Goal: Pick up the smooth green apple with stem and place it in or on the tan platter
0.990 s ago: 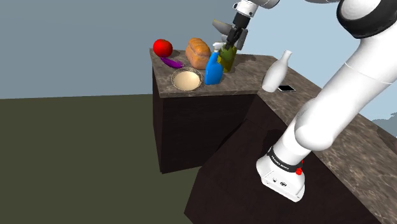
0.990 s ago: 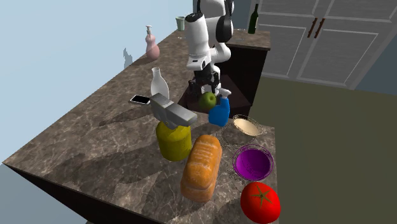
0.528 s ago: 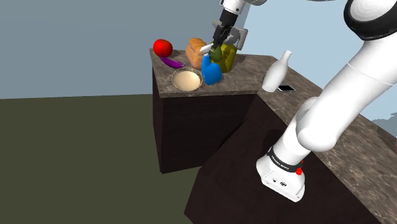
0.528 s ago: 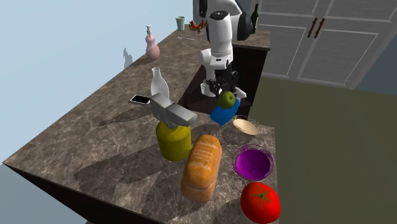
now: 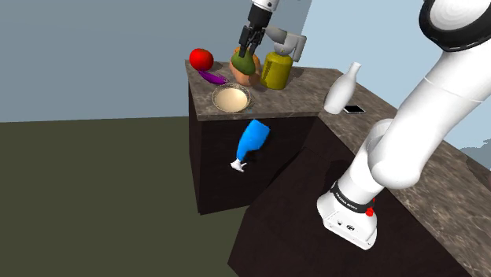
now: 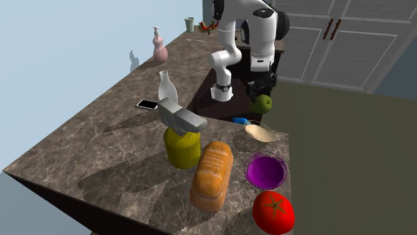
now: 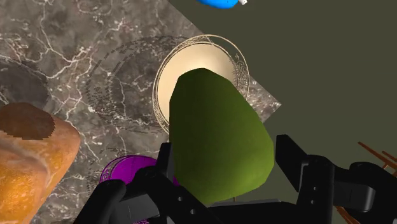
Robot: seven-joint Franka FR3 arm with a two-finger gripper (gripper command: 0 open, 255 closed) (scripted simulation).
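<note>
My gripper (image 5: pixel 249 47) is shut on the green apple (image 5: pixel 246 62) and holds it in the air above the counter. In the second exterior view the gripper (image 6: pixel 258 92) and apple (image 6: pixel 262 103) hang a little beyond the tan platter (image 6: pixel 258 133), near the counter's edge. In the wrist view the apple (image 7: pixel 219 143) sits clasped between the black fingers (image 7: pixel 299 168) of the gripper (image 7: pixel 226 175), and the round tan platter (image 7: pixel 191 67) lies below, partly hidden by it. In the shoulder view the platter (image 5: pixel 231 99) rests near the counter's front edge.
A blue spray bottle (image 5: pixel 250 142) is falling past the counter's front. On the counter stand a bread loaf (image 6: pixel 212 175), a purple bowl (image 6: pixel 266 170), a red tomato (image 6: pixel 273 211), a yellow spray bottle (image 6: pixel 182 147), a white bottle (image 6: pixel 166 87) and a phone (image 6: pixel 147 104).
The gripper carried the apple toward the shoulder view's left, past the yellow bottle to above the platter's side. The blue spray bottle went off the counter's edge and is dropping.
</note>
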